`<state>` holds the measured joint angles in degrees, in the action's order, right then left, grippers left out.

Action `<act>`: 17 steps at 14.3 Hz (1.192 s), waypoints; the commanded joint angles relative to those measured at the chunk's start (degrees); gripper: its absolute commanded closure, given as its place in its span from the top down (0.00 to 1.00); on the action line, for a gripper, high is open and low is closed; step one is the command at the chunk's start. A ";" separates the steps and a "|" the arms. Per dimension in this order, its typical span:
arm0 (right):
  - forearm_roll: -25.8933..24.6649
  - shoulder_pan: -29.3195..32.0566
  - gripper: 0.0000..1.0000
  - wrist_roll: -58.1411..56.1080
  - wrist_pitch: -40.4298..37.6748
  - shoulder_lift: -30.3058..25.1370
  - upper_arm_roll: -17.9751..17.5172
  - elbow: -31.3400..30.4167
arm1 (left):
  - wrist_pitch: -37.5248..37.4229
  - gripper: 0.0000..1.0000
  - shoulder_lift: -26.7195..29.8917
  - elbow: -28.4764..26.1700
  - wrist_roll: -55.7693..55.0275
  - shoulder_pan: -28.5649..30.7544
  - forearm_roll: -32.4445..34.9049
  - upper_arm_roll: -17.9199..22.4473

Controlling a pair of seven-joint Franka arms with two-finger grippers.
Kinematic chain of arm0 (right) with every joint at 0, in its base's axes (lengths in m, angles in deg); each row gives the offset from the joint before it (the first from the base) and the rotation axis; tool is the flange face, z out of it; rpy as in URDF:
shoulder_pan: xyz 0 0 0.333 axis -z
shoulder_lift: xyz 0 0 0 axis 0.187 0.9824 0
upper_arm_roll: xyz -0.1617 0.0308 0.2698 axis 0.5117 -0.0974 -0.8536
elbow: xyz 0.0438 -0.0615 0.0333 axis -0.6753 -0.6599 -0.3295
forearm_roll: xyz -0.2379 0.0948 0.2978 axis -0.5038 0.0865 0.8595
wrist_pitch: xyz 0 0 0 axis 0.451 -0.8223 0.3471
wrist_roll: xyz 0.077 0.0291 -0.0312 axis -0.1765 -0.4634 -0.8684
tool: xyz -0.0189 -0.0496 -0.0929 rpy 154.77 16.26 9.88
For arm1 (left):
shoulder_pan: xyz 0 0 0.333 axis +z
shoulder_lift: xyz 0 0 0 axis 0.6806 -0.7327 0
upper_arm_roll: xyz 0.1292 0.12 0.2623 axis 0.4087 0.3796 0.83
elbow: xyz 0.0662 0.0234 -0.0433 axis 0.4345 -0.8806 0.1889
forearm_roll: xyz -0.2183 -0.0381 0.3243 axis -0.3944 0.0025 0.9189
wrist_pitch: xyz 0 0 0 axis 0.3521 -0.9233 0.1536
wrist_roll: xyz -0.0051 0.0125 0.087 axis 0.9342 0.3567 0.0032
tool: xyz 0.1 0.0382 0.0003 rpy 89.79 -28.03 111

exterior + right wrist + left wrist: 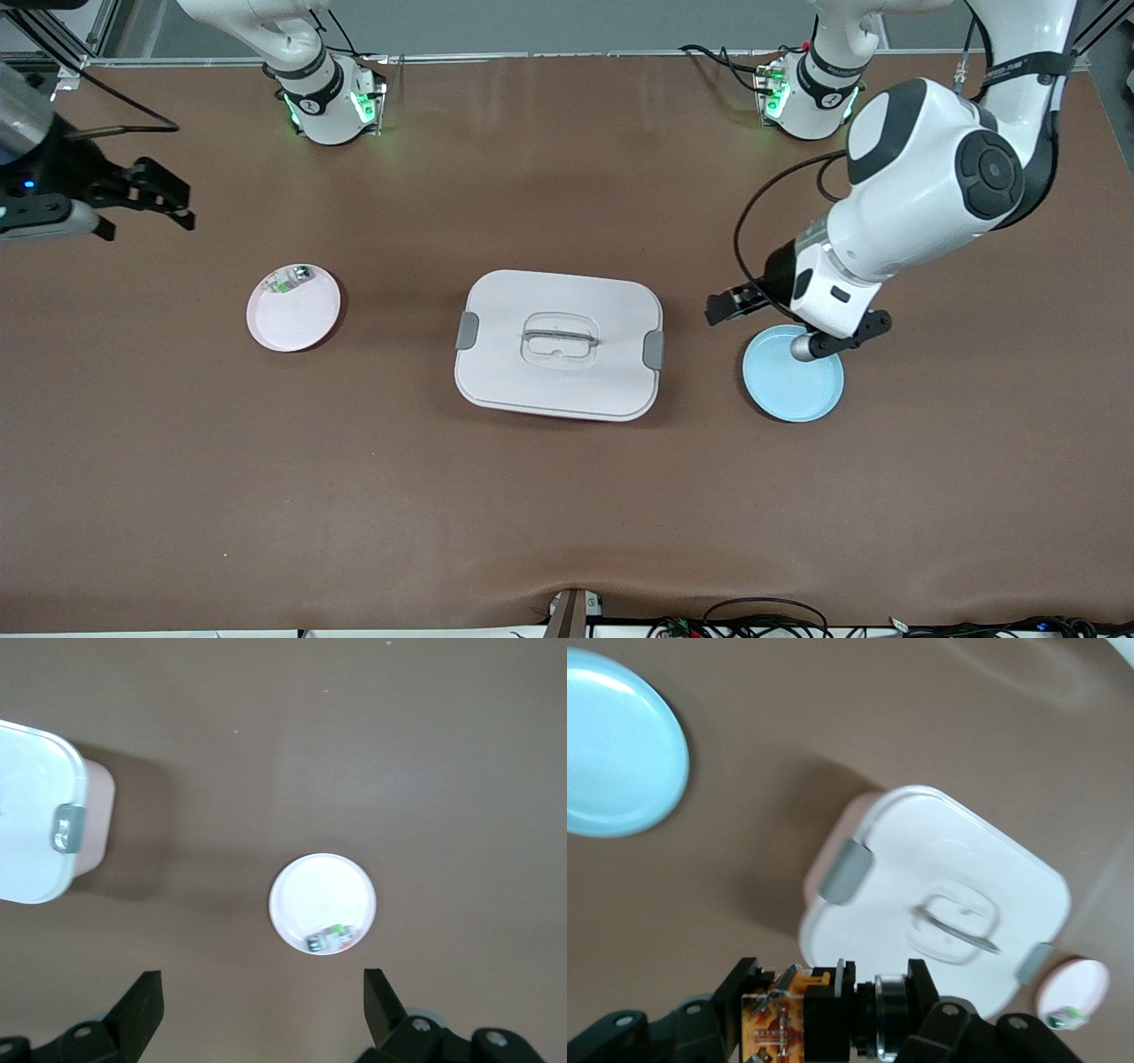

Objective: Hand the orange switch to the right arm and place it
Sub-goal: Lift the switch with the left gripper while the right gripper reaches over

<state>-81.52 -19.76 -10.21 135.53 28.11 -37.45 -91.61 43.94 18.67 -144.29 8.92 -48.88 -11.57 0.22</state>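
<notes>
Orange switch (824, 1019) partly cut off by left wrist view's edge; its cap hidden; small part (288, 280) on pink plate (297, 323) too tiny to identify.

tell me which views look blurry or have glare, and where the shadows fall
Front view: sharp, with pale sheen streaks on the brown table toward the arms' bases. Left wrist view: the lidded box is motion-smeared, its handle doubled, while the orange switch in the left claw is fairly crisp. Right wrist view: crisp, with a dark shadow beside the box and a faint one round the pink plate.

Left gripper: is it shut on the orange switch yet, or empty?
Shut on it. The left gripper clamps the orange switch between its fingers, up over the table beside the blue plate.
</notes>
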 commanded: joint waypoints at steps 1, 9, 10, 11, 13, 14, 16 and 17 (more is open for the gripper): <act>5.44 -3.31 1.00 8.92 -0.72 0.38 0.50 0.96 | -1.37 0.00 -2.60 5.45 -10.69 -3.75 -4.34 -0.21; 12.75 -18.52 1.00 32.69 16.05 -2.26 0.32 -9.49 | 1.95 0.00 -8.57 12.48 -33.29 -13.60 -13.59 -0.21; 15.82 -18.96 1.00 32.69 17.89 -2.52 0.41 -10.46 | 3.27 0.00 -9.45 13.01 -35.75 -14.83 -13.94 -0.21; 17.68 -18.97 1.00 32.69 20.61 -3.39 0.41 -12.47 | 4.85 0.00 -10.42 13.45 -37.78 -15.54 -15.08 -0.21; 22.15 -19.14 1.00 32.69 28.24 -6.46 0.41 -18.96 | 6.62 0.00 -11.39 13.63 -39.37 -16.86 -17.63 -0.21; 24.87 -19.66 1.00 32.69 31.33 -7.61 0.41 -21.60 | 7.41 0.00 -12.00 13.72 -40.07 -17.65 -18.33 -0.21; 27.18 -20.46 1.00 32.78 35.47 -8.50 0.33 -24.61 | 11.26 0.00 -12.88 13.63 -44.10 -19.84 -19.74 -0.21; 28.40 -21.24 1.00 33.04 36.79 -8.32 0.32 -24.96 | 12.76 0.00 -13.24 13.72 -45.60 -20.29 -19.92 -0.21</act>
<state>-55.95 -39.31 22.19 169.05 22.53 -37.58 -112.60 54.22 6.85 -132.50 -33.11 -67.50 -30.17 -0.12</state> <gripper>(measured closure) 0.000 0.278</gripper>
